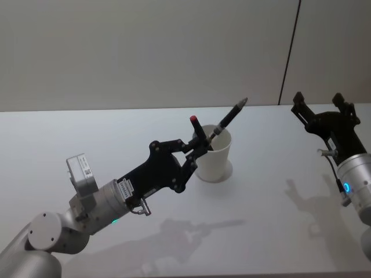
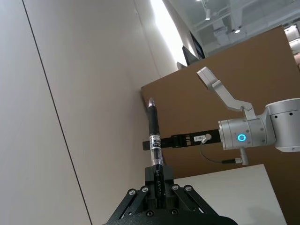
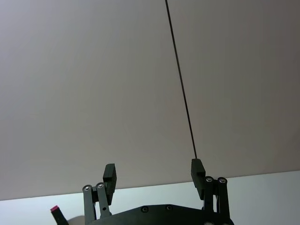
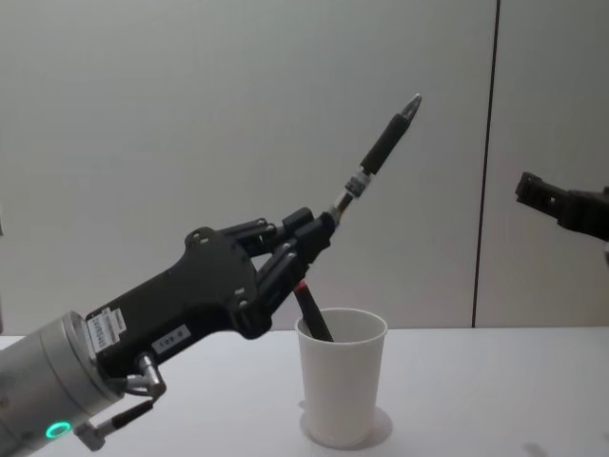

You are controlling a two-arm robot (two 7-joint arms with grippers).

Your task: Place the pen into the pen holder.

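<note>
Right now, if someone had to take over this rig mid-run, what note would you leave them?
Left claw: shut on the black pen, holding it tilted just above the rim of the pen holder, tip up and leaning toward the robot's right.
Right claw: open, holding nothing, raised at the right side.
Pen holder: upright on the white table, with a red-topped pen leaning inside it.
Done: the black pen is gripped and over the holder.
Left: pass it to the right claw, lower it into the holder, then release it.
</note>
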